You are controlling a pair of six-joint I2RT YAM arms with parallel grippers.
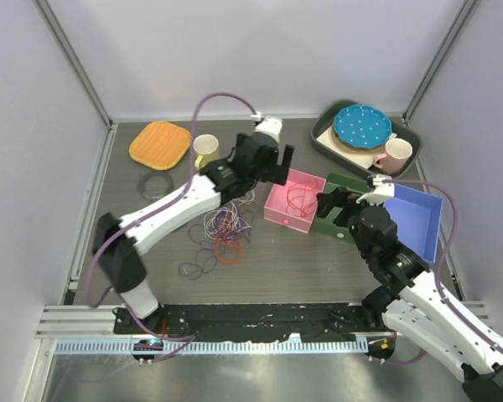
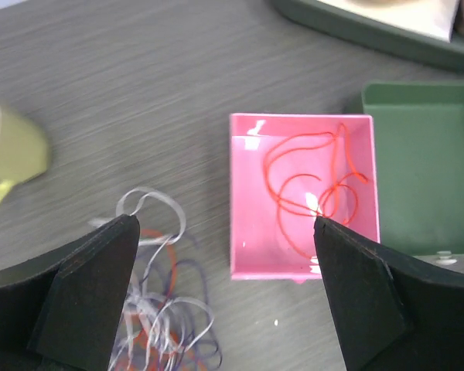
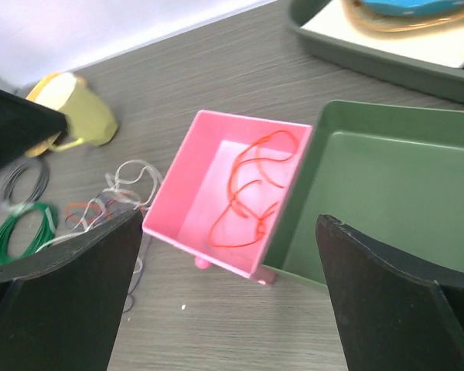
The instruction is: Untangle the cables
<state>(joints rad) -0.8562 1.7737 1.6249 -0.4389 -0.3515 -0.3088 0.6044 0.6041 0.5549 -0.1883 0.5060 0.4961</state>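
A tangle of thin white, purple, red and orange cables (image 1: pixel 225 224) lies on the table left of centre, and it shows under my left finger in the left wrist view as cables (image 2: pixel 161 309). One red cable (image 1: pixel 300 201) lies loose inside the pink box (image 1: pixel 277 213), also seen as red cable (image 2: pixel 317 185) and red cable (image 3: pixel 251 193). My left gripper (image 1: pixel 267 170) (image 2: pixel 226 222) hangs open and empty over the pink box's near-left edge (image 2: pixel 301 117). My right gripper (image 1: pixel 339 209) (image 3: pixel 230 219) is open and empty above the pink box (image 3: pixel 187 185) and the green box (image 3: pixel 387 193).
The dark green box (image 1: pixel 329 219) adjoins the pink one, with a blue box (image 1: pixel 419 219) to its right. At the back stand an orange pad (image 1: pixel 160 144), a yellow mug (image 1: pixel 205 151) and a tray (image 1: pixel 325 141) with plate and cup. A grey ring (image 1: pixel 155 182) and green ring (image 3: pixel 15 232) lie left.
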